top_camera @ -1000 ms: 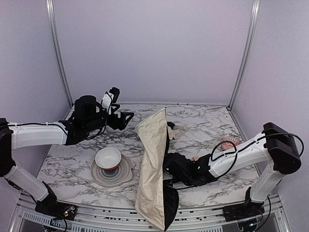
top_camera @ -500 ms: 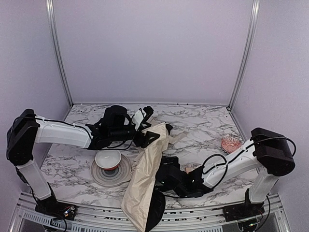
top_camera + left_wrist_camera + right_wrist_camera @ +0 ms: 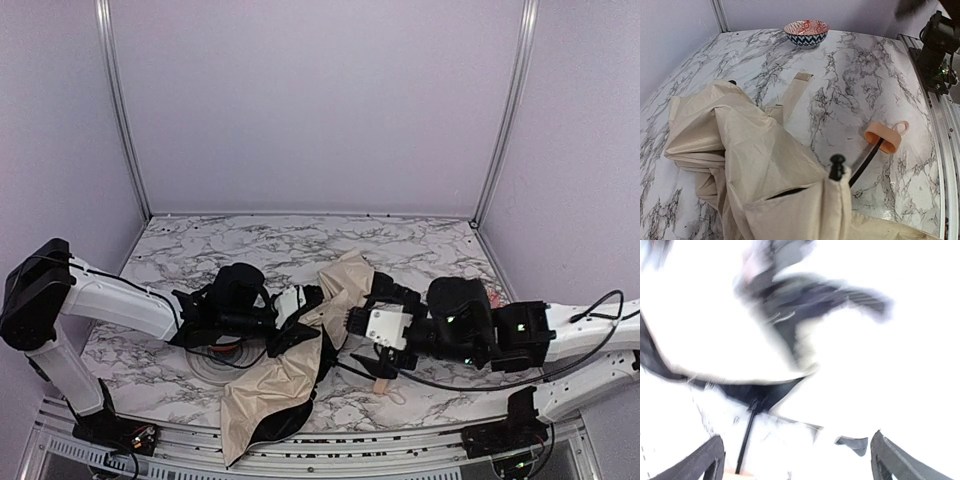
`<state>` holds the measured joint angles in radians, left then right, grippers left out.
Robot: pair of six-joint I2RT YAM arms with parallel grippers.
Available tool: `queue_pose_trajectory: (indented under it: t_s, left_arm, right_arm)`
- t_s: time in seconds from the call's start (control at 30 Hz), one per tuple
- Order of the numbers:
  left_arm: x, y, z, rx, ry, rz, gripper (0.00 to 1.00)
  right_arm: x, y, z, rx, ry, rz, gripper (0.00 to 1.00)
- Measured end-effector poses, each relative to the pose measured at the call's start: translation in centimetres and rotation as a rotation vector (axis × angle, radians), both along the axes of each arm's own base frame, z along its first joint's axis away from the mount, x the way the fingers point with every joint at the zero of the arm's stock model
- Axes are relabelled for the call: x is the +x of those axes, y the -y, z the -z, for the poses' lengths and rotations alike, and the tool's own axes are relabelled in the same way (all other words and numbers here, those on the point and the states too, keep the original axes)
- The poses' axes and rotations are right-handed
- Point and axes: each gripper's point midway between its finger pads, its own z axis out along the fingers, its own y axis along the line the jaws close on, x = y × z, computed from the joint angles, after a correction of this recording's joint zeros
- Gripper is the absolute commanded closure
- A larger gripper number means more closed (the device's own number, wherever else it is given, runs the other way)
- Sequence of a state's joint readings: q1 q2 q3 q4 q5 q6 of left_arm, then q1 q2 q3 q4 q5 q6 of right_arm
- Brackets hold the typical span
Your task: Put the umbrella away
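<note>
The umbrella (image 3: pixel 285 375) lies collapsed on the marble table, cream fabric crumpled with black lining showing at its near edge. In the left wrist view its fabric (image 3: pixel 750 150) fills the foreground. A pleat with a black rib tip (image 3: pixel 837 166) stands up right at my jaws. The thin black shaft (image 3: pixel 867 159) runs to the tan handle (image 3: pixel 883 137) and its loop. My left gripper (image 3: pixel 300 322) is buried in the fabric, shut on that pleat, fingers hidden. My right gripper (image 3: pixel 800 465) hangs open just above the shaft (image 3: pixel 745 440), holding nothing, near the handle (image 3: pixel 385 378).
A red and blue patterned bowl (image 3: pixel 806 32) stands at the far end of the table in the left wrist view. A grey plate (image 3: pixel 205 368) lies under my left arm. The right arm's base (image 3: pixel 940 45) and the table's rail are at the right.
The upright canopy has collapsed onto the table toward the left. My left gripper swung in to the fabric and closed on it. My right gripper let go of the shaft and opened wide.
</note>
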<state>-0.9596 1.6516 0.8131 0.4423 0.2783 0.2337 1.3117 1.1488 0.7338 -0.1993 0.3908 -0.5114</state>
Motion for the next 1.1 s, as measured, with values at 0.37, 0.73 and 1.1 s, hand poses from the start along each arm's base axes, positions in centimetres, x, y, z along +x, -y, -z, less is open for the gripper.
queue_pose_trajectory:
  t_s: [0.37,0.73,1.1]
  left_arm:
    - [-3.6,-0.4,1.2,0.044,0.028,0.074,0.75]
    - [-3.5,-1.4,1.5,0.078,0.058,0.042,0.67]
    - [-3.7,-2.1,2.5,0.109,0.046,0.035,0.55]
  right_arm:
    - [16.3,8.3,-10.5,0.523,-0.134,0.473,0.06]
    - [14.7,5.8,5.6,0.231,-0.681,0.459,0.12]
    - [13.3,4.7,12.9,0.108,-0.844,0.411,0.21]
